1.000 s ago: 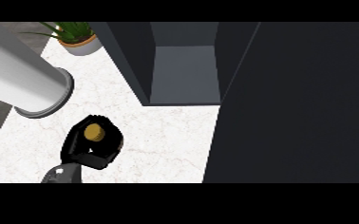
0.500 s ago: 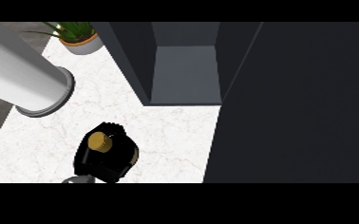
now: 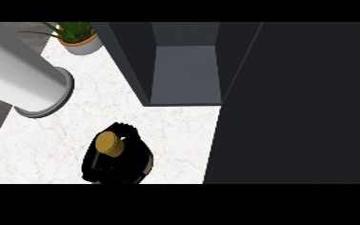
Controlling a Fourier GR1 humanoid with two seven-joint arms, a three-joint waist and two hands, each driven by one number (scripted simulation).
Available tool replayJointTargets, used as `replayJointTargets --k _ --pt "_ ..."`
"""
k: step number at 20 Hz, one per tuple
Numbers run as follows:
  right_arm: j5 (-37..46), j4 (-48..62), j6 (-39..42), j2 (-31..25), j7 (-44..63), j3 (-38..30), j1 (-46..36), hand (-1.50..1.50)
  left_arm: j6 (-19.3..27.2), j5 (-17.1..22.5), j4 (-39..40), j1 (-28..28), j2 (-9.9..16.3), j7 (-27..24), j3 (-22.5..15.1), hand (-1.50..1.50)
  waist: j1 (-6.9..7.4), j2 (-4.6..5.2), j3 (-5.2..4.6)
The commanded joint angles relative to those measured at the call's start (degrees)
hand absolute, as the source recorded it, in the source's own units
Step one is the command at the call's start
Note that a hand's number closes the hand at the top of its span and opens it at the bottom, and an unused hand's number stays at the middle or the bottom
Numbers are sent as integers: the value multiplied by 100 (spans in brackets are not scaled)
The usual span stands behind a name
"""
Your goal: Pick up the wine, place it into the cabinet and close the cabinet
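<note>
Held up above the lower edge of the white marble desk (image 3: pixel 84 119): the wine (image 3: pixel 110 142), gold cap facing straight up, long axis vertical toward the viewer. Curling round its dark body: a black robot hand (image 3: pixel 125 164), clamped on the bottle; left or right impossible to tell. Opening up just beyond, to the upper right: the cabinet (image 3: pixel 184 74), grey interior showing. Looming along the right: its dark open door (image 3: pixel 295 105). Sitting at left: a large white cylinder (image 3: pixel 32 83). Occupying the far corner: a potted plant (image 3: pixel 77 38).
</note>
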Motion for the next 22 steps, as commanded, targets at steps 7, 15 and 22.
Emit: replayJointTargets --k 7,15,22 --pt "351 -1283 -28 -245 606 149 271 -150 1658 -11 -976 -60 -40 568 -1177 150 -33 -2 -12" --pt "-83 -1597 55 -524 258 -107 694 -150 2442 -200 -575 -803 -41 670 -1001 150 -112 12 -5" --pt "220 -1298 -10 -428 -46 160 802 -150 2707 -182 199 -1662 -40 667 -888 150 -108 25 -9"
